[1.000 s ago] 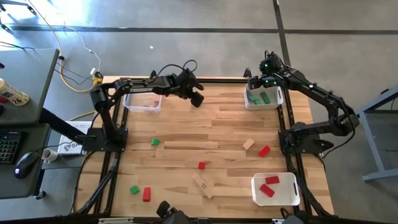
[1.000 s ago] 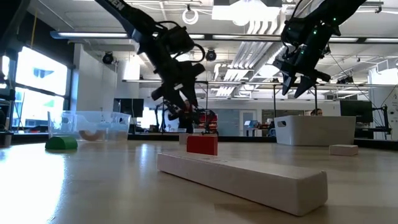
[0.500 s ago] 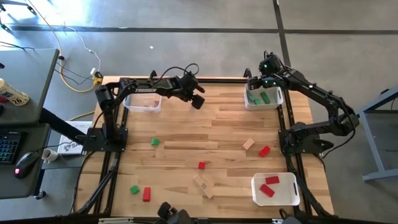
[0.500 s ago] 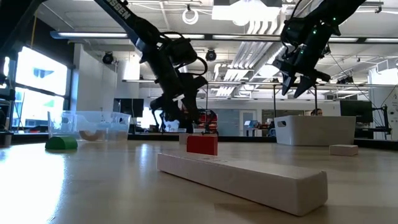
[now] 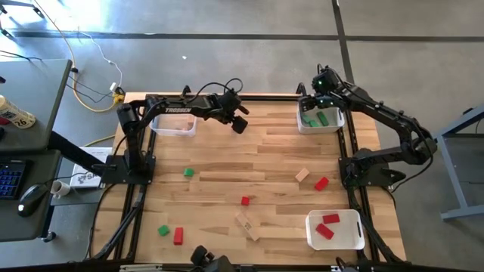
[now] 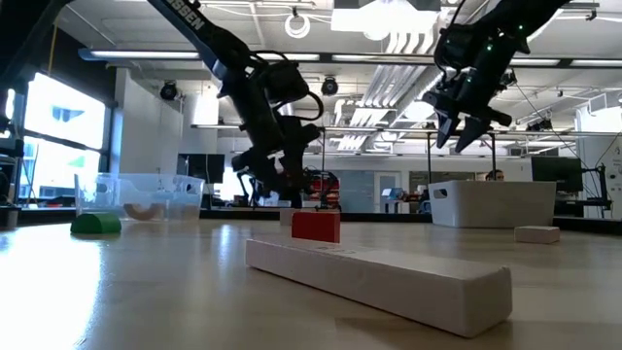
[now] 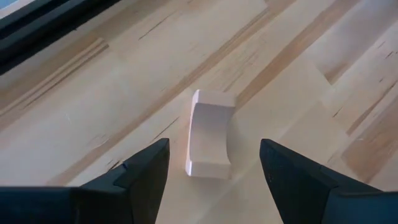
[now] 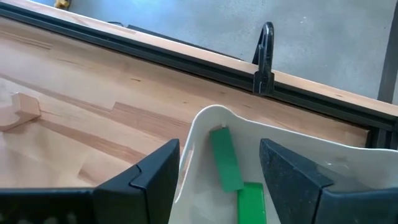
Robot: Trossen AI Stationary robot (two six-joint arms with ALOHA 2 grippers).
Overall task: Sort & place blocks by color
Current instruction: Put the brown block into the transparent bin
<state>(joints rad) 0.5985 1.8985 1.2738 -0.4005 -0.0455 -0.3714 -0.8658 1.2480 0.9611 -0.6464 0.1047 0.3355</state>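
Observation:
A tan arch-shaped block (image 7: 210, 140) lies flat on the table near its far edge. My left gripper (image 7: 214, 171) hovers over it, open, one finger on either side and clear of it; in the high view this gripper (image 5: 239, 124) hides the block. My right gripper (image 5: 310, 106) stands open above the far-right white bin (image 5: 333, 125), which holds green blocks (image 8: 225, 158). Loose on the table lie green blocks (image 5: 188, 173) (image 5: 163, 230), red blocks (image 5: 245, 201) (image 5: 321, 183) (image 5: 178, 236), a tan block (image 5: 302, 175) and a tan bar (image 5: 247, 225).
A clear bin (image 5: 174, 125) stands at the far left, just left of my left gripper. A white bin (image 5: 344, 240) with red blocks sits at the near right. A dark frame rail (image 8: 186, 59) runs along the table's far edge.
My left gripper has sunk a little toward the table over the tan arch block. My right gripper has stayed above the bin with the green blocks.

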